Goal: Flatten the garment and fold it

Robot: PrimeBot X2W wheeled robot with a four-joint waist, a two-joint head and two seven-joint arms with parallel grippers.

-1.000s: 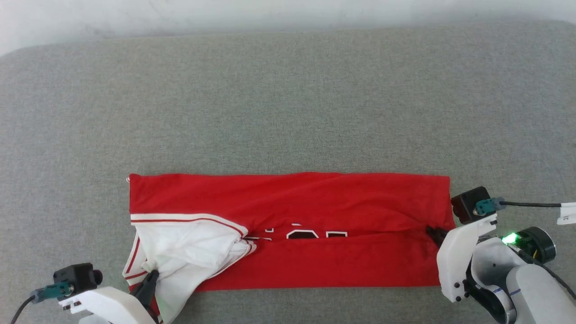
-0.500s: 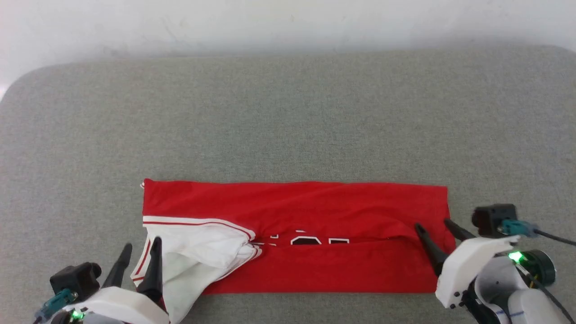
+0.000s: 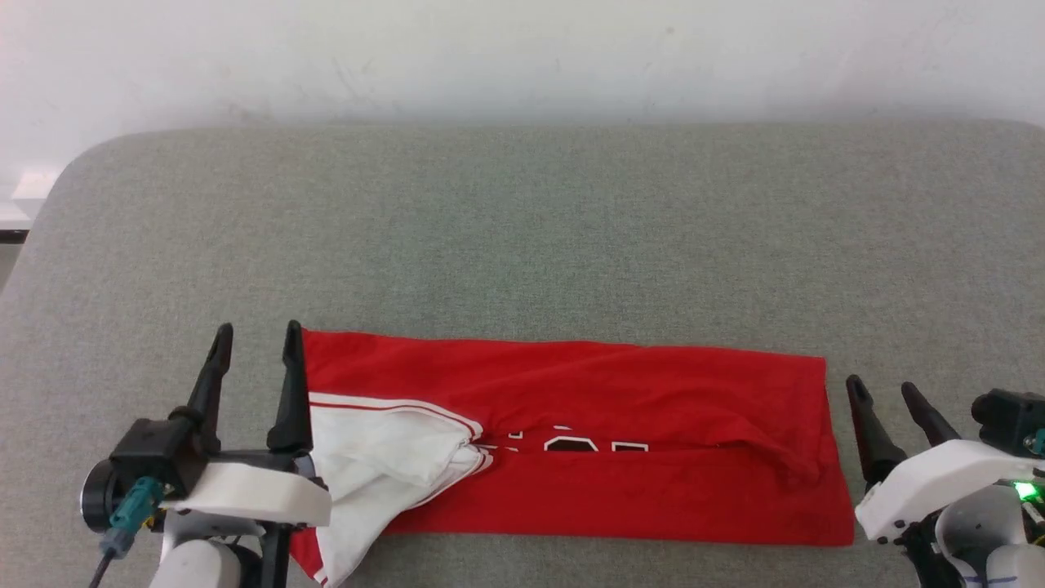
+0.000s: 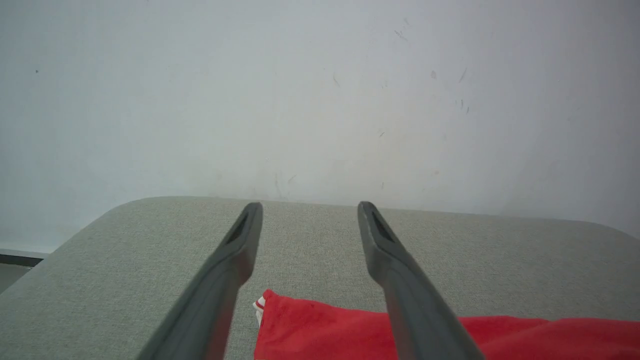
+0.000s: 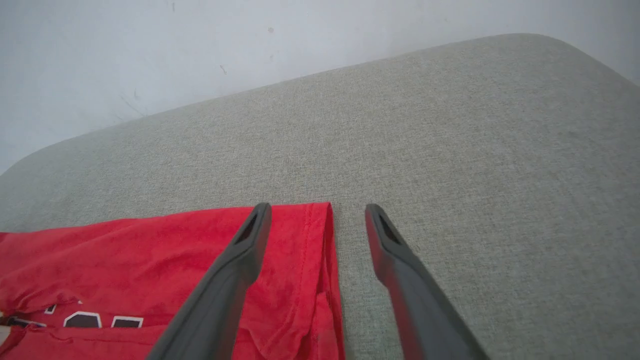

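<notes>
The garment [image 3: 588, 392] is laid out as a long folded strip on the near part of the grey surface [image 3: 522, 229]. Its long axis runs left-right, with the white sleeve [image 3: 375, 449] at the left and the hem at the right. A second ago both ends were pinched. Now the left tool [image 3: 257, 331] and right tool [image 3: 880, 385] are spread wide by those ends, nothing held.

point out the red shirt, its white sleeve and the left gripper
red shirt [image 3: 612, 392], head view, upper red panel
white sleeve [image 3: 384, 457], head view, middle of the sleeve
left gripper [image 3: 257, 327], head view, midway between its fingertips
</notes>
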